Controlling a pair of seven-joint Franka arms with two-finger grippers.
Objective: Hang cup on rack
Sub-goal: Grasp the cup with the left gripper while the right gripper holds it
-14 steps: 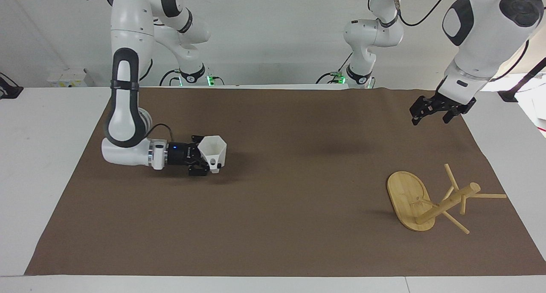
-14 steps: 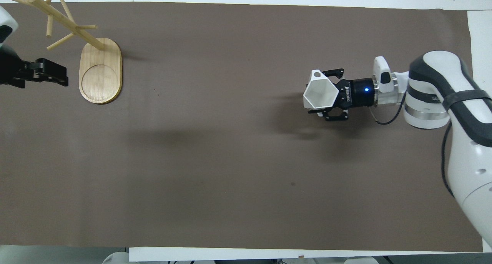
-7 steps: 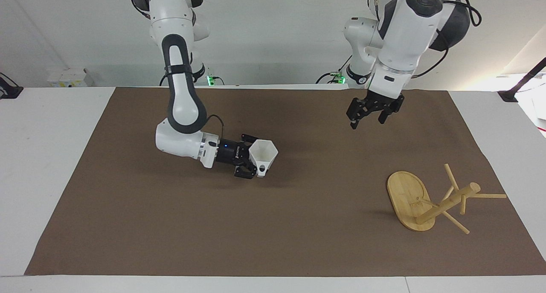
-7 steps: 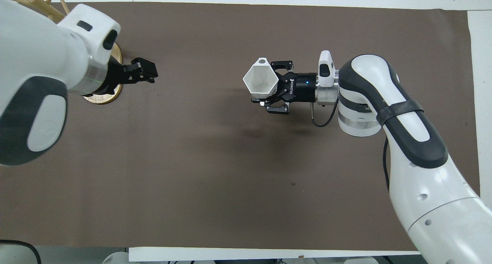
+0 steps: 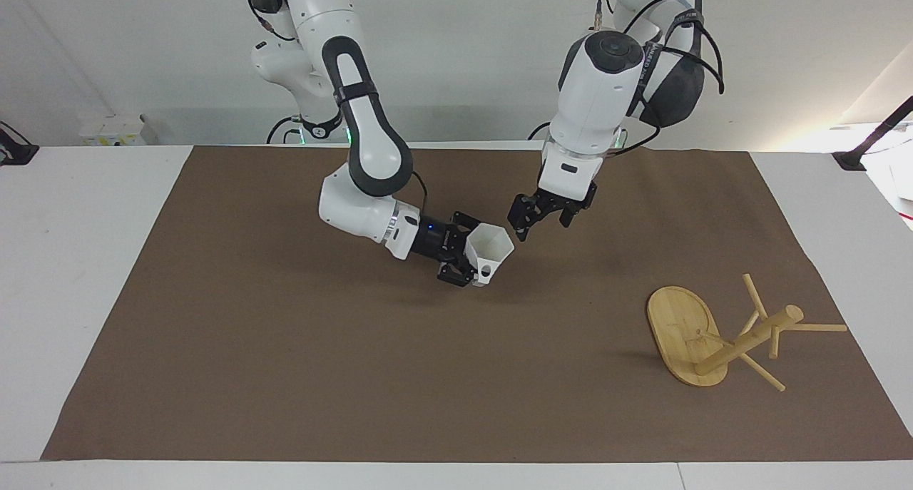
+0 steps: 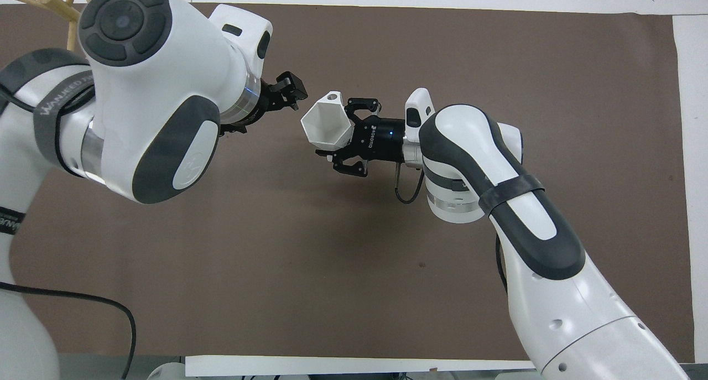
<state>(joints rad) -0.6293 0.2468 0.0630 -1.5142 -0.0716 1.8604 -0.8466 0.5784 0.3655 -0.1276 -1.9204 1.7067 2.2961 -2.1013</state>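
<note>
The white faceted cup (image 5: 492, 247) is held over the middle of the brown mat, nearly upright, its open rim facing mostly up. My right gripper (image 5: 467, 259) is shut on the cup's body; in the overhead view the cup (image 6: 323, 126) sits at the front of this gripper (image 6: 346, 135). My left gripper (image 5: 541, 222) is open and hangs close to the cup's rim with a small gap, also seen from overhead (image 6: 285, 92). The bamboo rack (image 5: 742, 340) stands on its oval base (image 5: 676, 319) toward the left arm's end.
The brown mat (image 5: 285, 376) covers most of the white table (image 5: 78, 262). In the overhead view the left arm hides most of the rack; only its top pegs (image 6: 52, 1) show at the corner.
My right gripper has carried the cup from the right arm's end toward the middle of the mat. My left gripper has swung in from near the rack and lowered to beside the cup's rim.
</note>
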